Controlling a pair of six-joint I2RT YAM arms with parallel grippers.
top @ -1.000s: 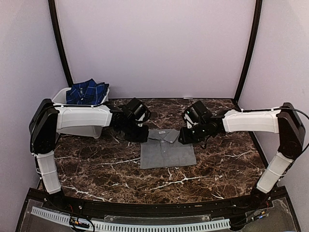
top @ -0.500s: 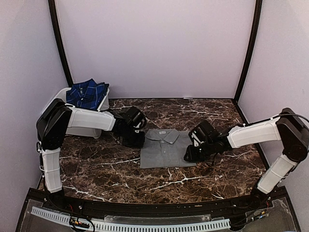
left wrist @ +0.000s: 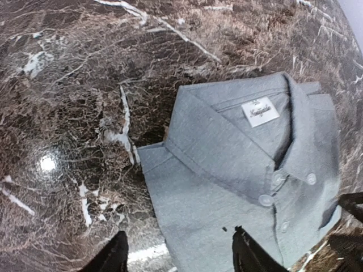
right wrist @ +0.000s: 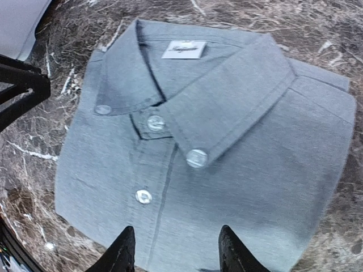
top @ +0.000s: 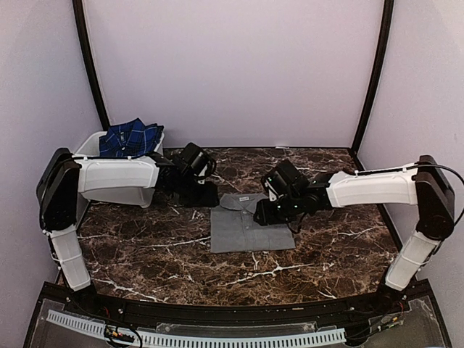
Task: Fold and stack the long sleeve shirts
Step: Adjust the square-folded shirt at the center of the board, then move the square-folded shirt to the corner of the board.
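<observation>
Top external view put the white tub (top: 87, 146) at the desk's (top: 145, 254) ten o'clock, with the plaid shirt (top: 130, 138) heaped unfolded in it, presumably waiting its turn. Just right of it, the left tool (top: 194, 190) hung at the ten o'clock corner of the grey shirt (top: 250, 228). Its wrist view showed the fingers spread with nothing between them, above the shirt's edge and bare marble. The grey shirt lay mid-desk, folded into a neat rectangle with its collar toward twelve o'clock and buttons up, likely meant as the base of the stack. At its one o'clock corner the right tool (top: 274, 210) hovered, likewise released, fingers apart above the button placket and gripping no cloth. By my judgement one shirt looked finished, and the plaid one remained to be folded.
</observation>
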